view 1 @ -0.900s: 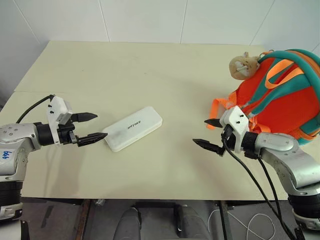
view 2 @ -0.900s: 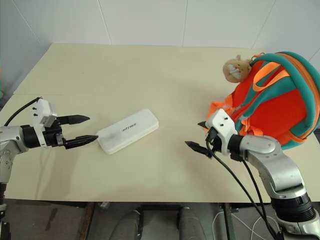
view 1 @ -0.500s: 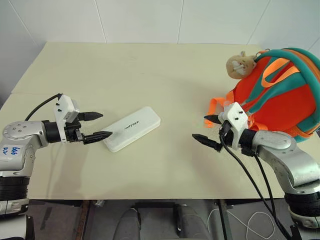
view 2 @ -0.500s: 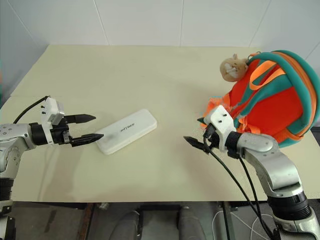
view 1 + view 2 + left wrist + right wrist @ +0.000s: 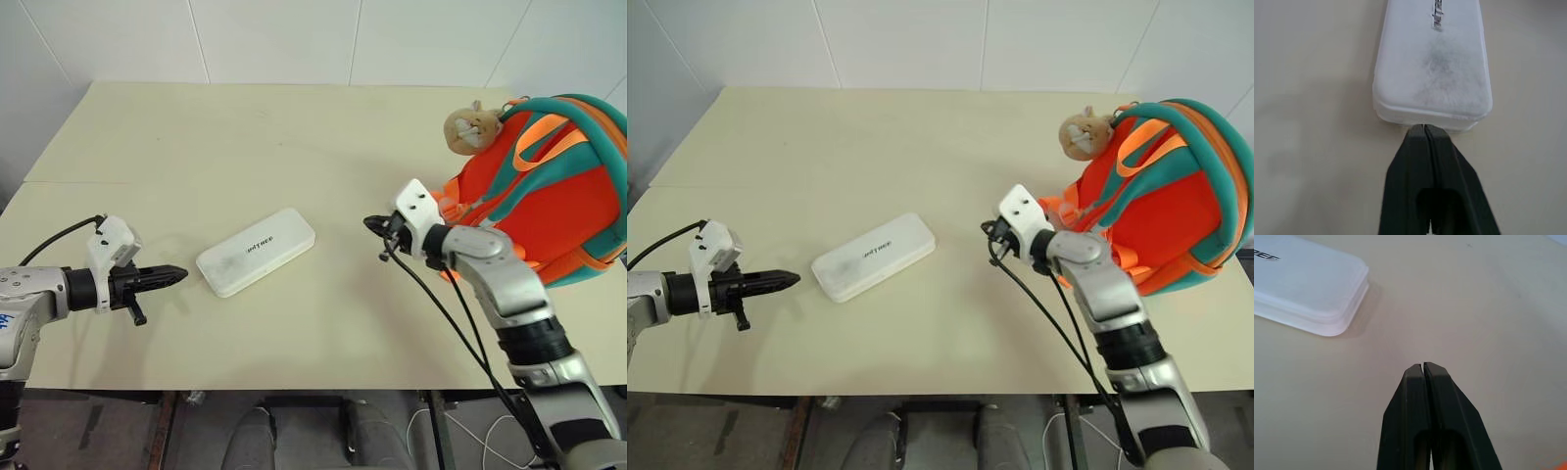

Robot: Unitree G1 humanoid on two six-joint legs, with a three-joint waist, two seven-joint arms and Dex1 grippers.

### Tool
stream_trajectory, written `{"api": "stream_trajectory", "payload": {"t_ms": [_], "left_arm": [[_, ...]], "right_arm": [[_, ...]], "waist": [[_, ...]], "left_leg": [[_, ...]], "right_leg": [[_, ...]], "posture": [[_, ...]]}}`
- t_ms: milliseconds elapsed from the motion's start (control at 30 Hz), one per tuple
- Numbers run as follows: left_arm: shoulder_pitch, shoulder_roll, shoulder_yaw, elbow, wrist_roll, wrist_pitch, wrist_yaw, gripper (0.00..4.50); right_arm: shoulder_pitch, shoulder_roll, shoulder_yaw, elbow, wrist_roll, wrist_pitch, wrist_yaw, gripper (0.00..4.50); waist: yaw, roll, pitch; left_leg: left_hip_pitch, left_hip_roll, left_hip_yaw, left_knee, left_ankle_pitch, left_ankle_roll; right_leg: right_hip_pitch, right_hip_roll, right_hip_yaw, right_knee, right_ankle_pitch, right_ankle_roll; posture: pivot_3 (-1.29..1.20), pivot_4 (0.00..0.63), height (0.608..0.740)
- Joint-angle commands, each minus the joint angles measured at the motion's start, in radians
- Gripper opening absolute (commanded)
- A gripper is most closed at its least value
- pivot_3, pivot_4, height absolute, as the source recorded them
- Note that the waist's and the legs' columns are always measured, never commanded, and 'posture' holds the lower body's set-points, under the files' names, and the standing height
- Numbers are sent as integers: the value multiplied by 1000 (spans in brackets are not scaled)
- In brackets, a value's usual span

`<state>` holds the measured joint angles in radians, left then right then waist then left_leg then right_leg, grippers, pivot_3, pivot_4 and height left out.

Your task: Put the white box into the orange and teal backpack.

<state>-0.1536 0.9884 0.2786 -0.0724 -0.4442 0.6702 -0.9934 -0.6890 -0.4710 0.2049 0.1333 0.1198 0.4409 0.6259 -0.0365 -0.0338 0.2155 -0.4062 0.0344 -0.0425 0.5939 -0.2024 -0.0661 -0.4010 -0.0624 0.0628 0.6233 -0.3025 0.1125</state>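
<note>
Your flat white plastic box (image 5: 257, 251) with rounded corners lies untouched on the pale beige counter (image 5: 294, 147), well apart from the bulky orange fabric backpack with teal straps (image 5: 549, 196) at your right. Both claws have just snapped fully shut and hold nothing. Your left claw (image 5: 176, 274) points at the box's near end; your right claw (image 5: 372, 224) has swung toward the box. You can keep both claws shut and press the box between them.

Head views overlook table (image 5: 294, 147); wrist views sit close.
</note>
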Motion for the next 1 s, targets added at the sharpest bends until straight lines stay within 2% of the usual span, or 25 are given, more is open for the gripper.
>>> {"api": "stream_trajectory", "payload": {"t_ms": [33,67,233,400,533,1000], "left_arm": [[43,22,47,-63,-24,77,22,33],[55,18,54,-67,-30,92,27,33],[79,-21,50,-54,-38,113,57,33],[83,-93,86,-31,-43,29,73,33],[79,-154,99,-2,-32,-74,85,33],[63,-228,64,20,-28,-139,108,33]], "right_arm": [[-63,67,20,107,-56,-77,-46,0],[-83,92,25,151,-72,-96,-60,0],[-161,198,26,340,-128,-138,-127,0],[-187,270,20,404,-130,-169,-115,0],[-176,302,30,379,-124,-168,-77,0],[-101,303,61,174,-100,-75,90,0]], "waist": [[-3,0,0],[-5,0,0],[-18,0,0],[-21,0,0],[-21,0,0],[-20,0,0]], "left_leg": [[0,0,0,0,0,0],[-1,0,0,-1,0,0],[-4,0,0,-1,0,-1],[-4,0,0,-1,0,-1],[-4,1,0,-1,0,-1],[-3,1,0,-1,0,-1]], "right_leg": [[-1,0,0,0,1,2],[-2,0,0,2,3,6],[-9,1,0,7,3,6],[-9,1,0,7,3,6],[-9,1,0,7,3,6],[-9,1,1,9,3,6]], "posture": [[0,150,740],[0,150,740],[0,150,740],[0,150,740],[0,150,740],[0,150,740]]}}
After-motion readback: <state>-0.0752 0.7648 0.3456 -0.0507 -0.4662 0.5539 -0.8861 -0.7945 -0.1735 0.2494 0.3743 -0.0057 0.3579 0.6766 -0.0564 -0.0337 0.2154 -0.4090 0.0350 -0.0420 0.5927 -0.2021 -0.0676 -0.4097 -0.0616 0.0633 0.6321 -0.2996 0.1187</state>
